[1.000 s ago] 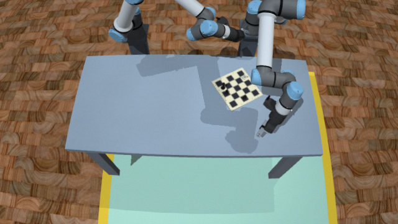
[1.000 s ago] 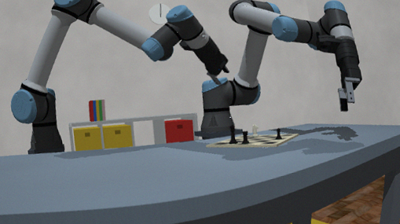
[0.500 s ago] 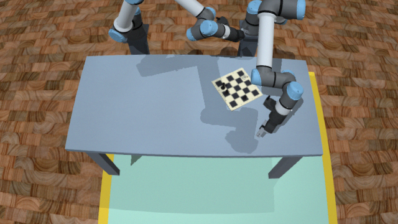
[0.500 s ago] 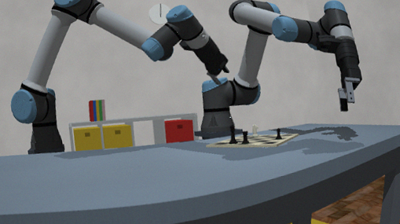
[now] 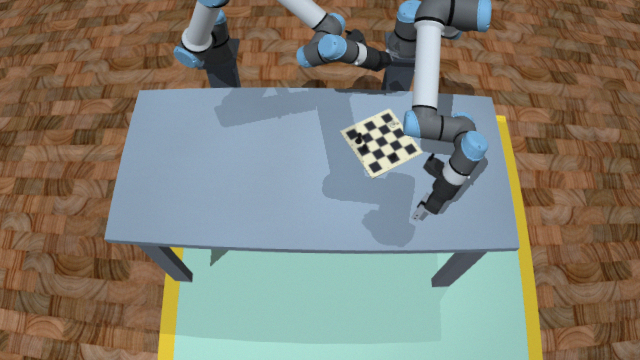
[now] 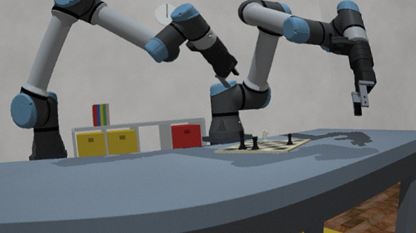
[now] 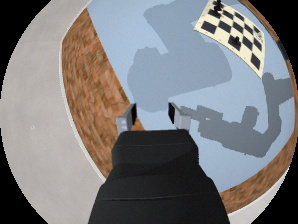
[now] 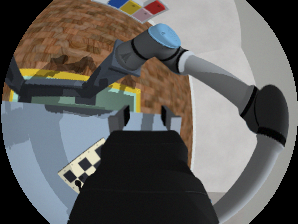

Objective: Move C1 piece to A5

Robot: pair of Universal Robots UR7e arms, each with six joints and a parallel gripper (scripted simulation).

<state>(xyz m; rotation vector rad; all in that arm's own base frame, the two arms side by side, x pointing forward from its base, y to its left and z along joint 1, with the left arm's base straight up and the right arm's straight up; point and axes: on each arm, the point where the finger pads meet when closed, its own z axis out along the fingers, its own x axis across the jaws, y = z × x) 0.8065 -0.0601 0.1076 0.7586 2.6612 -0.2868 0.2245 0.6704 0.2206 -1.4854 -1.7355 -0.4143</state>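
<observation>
The chessboard [image 5: 348,129] [image 7: 199,30] lies at an angle on the table; its edge labels are too small to read. A tall dark piece [image 5: 359,138] [image 6: 241,141] [image 8: 78,184] and a shorter dark piece [image 5: 364,148] [image 6: 254,143] stand near one side. Another small dark piece [image 6: 289,139] [image 7: 235,41] stands nearer the front edge, and a white piece [image 5: 393,124] [image 6: 265,135] stands toward the back. All look upright. My left gripper [image 5: 418,214] [image 6: 361,107] [image 7: 152,109] is open and empty, high in front of the board. My right gripper [image 6: 230,78] [image 8: 145,111] is open and empty, high behind it.
The grey-blue table [image 5: 225,175] [image 6: 119,187] extends on both sides of the board. The left arm's forearm [image 5: 427,65] and wrist pass above the board's right side. A shelf with yellow boxes [image 6: 122,140] and a red box [image 6: 186,136] stands behind the table.
</observation>
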